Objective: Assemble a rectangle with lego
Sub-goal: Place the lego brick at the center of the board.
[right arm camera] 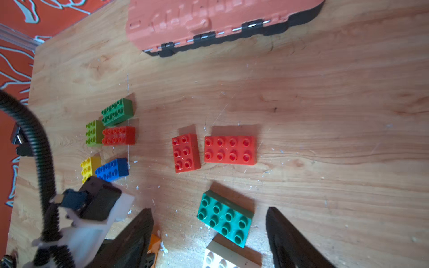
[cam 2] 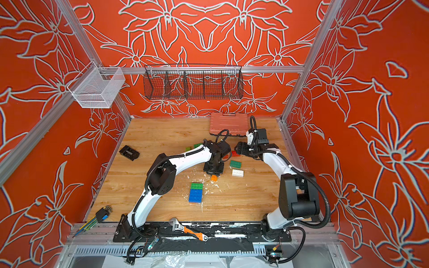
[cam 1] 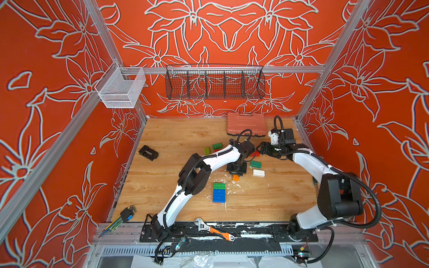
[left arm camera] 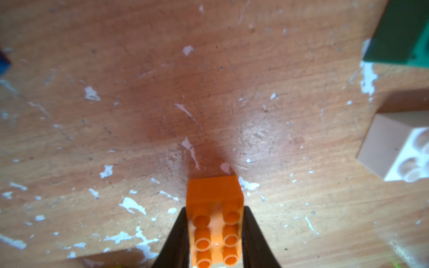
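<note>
My left gripper (left arm camera: 214,234) is shut on a small orange lego brick (left arm camera: 214,208), studs toward the camera, low over the flecked wood; in a top view the brick (cam 1: 235,178) shows just under the gripper head. My right gripper (right arm camera: 210,234) hangs open above a dark green brick (right arm camera: 224,219) and a white brick (right arm camera: 228,257), touching neither. Two red bricks (right arm camera: 186,153) (right arm camera: 229,150) lie side by side beyond them. Further off lie green (right arm camera: 117,111), lime (right arm camera: 94,132), red (right arm camera: 118,135), yellow (right arm camera: 89,166) and blue (right arm camera: 111,169) bricks. A green and blue joined slab (cam 1: 219,192) lies nearer the front.
A salmon-pink ribbed case (cam 1: 246,125) lies at the back of the table. A black block (cam 1: 148,152) sits at the left. A wrench (cam 1: 213,230) and hex keys (cam 1: 120,218) rest along the front rail. Wire baskets (cam 1: 214,84) hang on the back wall.
</note>
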Robot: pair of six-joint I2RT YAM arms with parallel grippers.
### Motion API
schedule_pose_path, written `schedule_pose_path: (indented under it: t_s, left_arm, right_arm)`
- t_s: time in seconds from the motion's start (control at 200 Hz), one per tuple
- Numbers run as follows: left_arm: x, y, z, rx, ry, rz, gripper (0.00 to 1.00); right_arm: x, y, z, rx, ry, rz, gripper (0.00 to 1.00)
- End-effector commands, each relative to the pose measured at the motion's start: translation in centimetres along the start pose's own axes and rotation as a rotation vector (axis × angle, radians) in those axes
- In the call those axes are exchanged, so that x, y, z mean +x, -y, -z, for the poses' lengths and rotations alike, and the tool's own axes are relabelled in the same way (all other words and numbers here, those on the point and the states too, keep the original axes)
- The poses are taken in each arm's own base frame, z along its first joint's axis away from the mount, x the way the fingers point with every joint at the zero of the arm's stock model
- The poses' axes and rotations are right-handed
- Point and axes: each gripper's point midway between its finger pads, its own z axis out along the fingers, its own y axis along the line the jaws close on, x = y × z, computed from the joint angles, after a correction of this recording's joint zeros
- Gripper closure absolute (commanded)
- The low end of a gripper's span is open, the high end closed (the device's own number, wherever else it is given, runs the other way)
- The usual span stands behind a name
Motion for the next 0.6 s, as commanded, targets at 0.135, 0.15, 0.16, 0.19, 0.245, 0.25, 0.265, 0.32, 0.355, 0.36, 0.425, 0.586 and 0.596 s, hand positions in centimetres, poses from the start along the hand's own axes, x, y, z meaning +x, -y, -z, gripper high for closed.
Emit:
schedule_pose_path:
  t_s: [0.135,0.15,0.16,0.19,0.245,0.25,0.265,0.32,0.355,0.36,0.425,0.586,0.596]
  left_arm:
    - [-0.6,0.0,0.5,0.071,0.017,-0.003,0.88]
    - [-0.6,-0.1,0.4,0.067,0.018,0.0,0.88]
    - [-0.6,-0.1,0.5,0.066,0.018,0.002,0.88]
    - [-0.6,-0.1,0.4,0.064,0.017,0.002,0.88]
    - [-0.5,-0.2,0.4,0.065,0.013,0.003,0.86]
    - [-0.5,-0.2,0.4,0.066,0.013,0.004,0.86]
    - [-0.5,-0.2,0.4,0.066,0.012,0.004,0.85]
    - [-0.4,-0.2,0.4,0.063,0.008,0.007,0.8]
    - [-0.3,-0.3,0.4,0.063,0.005,0.009,0.75]
    - [-0.3,-0.3,0.4,0.063,0.005,0.011,0.75]
    - [-0.2,-0.4,0.4,0.063,0.004,0.018,0.64]
    - [0.0,-0.7,0.6,0.049,0.011,0.024,0.51]
    - [-0.1,-0.8,0.7,0.047,0.014,0.025,0.5]
  right_arm:
    - [0.3,-0.4,0.0,0.03,-0.028,0.041,0.22]
    - [0.3,-0.4,0.0,0.032,-0.027,0.042,0.22]
    - [0.3,-0.4,-0.1,0.032,-0.03,0.043,0.21]
    - [0.3,-0.4,-0.1,0.034,-0.03,0.044,0.21]
    - [0.4,-0.5,-0.1,0.035,-0.035,0.047,0.22]
    - [0.4,-0.5,-0.1,0.036,-0.035,0.047,0.22]
    - [0.5,-0.5,-0.2,0.037,-0.037,0.048,0.22]
    - [0.6,-0.5,-0.3,0.04,-0.04,0.05,0.22]
    - [0.6,-0.5,-0.3,0.041,-0.042,0.051,0.22]
    - [0.6,-0.5,-0.3,0.04,-0.043,0.051,0.22]
    - [0.7,-0.5,-0.3,0.041,-0.047,0.051,0.21]
    - [0.5,-0.8,0.1,0.04,-0.037,0.064,0.21]
    - [0.6,-0.8,0.1,0.041,-0.04,0.063,0.21]
